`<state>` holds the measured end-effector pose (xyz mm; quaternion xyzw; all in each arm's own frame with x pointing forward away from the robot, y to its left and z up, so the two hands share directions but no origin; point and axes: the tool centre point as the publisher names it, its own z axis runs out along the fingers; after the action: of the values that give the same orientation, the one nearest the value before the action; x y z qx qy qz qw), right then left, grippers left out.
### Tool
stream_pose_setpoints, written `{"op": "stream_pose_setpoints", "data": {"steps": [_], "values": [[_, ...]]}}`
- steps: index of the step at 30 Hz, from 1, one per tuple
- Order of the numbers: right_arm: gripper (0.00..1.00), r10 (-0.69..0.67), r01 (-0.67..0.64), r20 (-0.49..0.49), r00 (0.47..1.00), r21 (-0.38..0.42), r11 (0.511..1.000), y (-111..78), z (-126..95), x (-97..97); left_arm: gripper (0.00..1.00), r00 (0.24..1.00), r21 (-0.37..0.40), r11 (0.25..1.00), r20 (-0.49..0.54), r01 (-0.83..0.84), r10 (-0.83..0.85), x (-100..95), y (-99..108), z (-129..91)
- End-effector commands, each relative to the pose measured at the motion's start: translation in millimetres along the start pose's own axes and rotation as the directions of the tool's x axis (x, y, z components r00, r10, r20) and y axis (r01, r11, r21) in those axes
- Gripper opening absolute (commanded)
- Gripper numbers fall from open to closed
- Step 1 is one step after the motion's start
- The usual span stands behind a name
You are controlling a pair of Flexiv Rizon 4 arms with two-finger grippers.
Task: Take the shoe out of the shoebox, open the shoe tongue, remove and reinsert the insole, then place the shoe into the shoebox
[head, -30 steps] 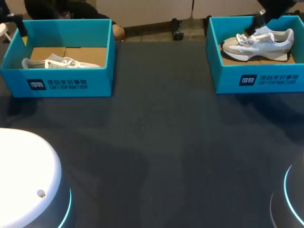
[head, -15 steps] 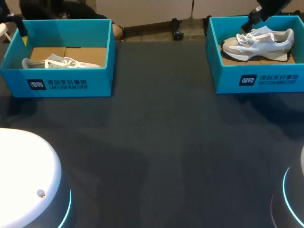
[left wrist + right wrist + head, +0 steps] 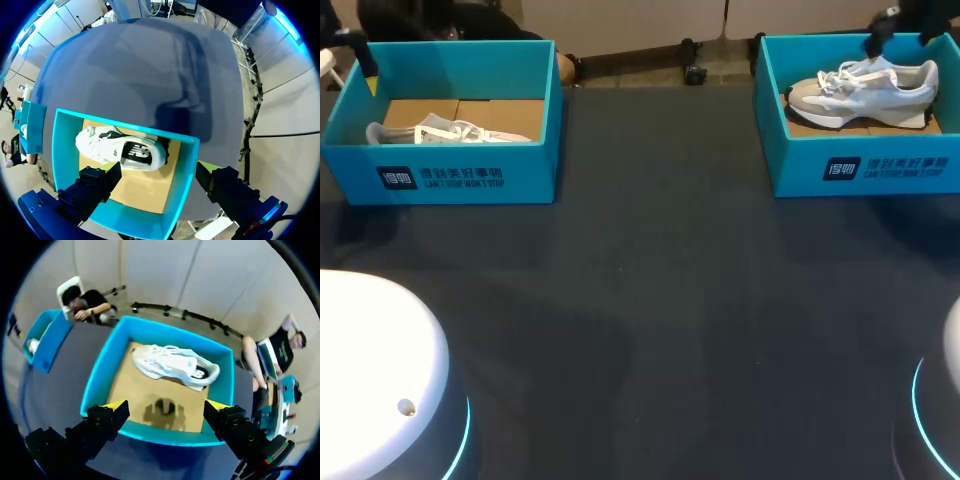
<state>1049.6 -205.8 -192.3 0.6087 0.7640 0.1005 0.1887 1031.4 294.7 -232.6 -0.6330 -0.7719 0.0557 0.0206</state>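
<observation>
Matt teal cardboard shoebox (image 3: 865, 165), soft cloth shoe (image 3: 865, 88), dark matt table (image 3: 650, 300)

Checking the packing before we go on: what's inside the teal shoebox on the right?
One grey-and-white lace-up sneaker rests on the brown cardboard floor of the right teal cardboard shoebox. Nothing else shows inside. The floor under the sneaker is covered, so unseen.

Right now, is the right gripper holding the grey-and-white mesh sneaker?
No, the right gripper hangs open above the teal cardboard shoebox, clear of the sneaker.
</observation>
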Motion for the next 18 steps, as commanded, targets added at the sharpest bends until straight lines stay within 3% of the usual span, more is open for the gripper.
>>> {"op": "stream_pose_setpoints", "data": {"steps": [1, 10, 11, 18], "values": [[1.0, 0.137, -0.142, 0.062, 0.989, 0.1, 0.985, 14.7, 15, -14.1, 1.0, 1.0, 0.0, 1.0, -0.001, -0.001, 0.001, 0.6, 0, 0], [1.0, 0.21, -0.216, 0.057, 0.976, 0.149, 0.965, 24.1, 42, -51.2, 1.0, 1.0, 0.0, 1.0, -0.001, -0.001, 0.001, 0.6, 0, 0], [1.0, 0.214, -0.222, 0.065, 0.975, 0.158, 0.962, 27.2, 49, -58.8, 1.0, 1.0, 0.06, 0.998, 0.01, 0.024, -0.025, 3.7, -8, 4], [1.0, 0.225, -0.233, 0.064, 0.972, 0.179, 0.956, 32.3, 69, -77.4, 1.0, 0.994, 0.178, 0.984, 0.097, 0.032, -0.05, 4.6, -27, 5]]}}
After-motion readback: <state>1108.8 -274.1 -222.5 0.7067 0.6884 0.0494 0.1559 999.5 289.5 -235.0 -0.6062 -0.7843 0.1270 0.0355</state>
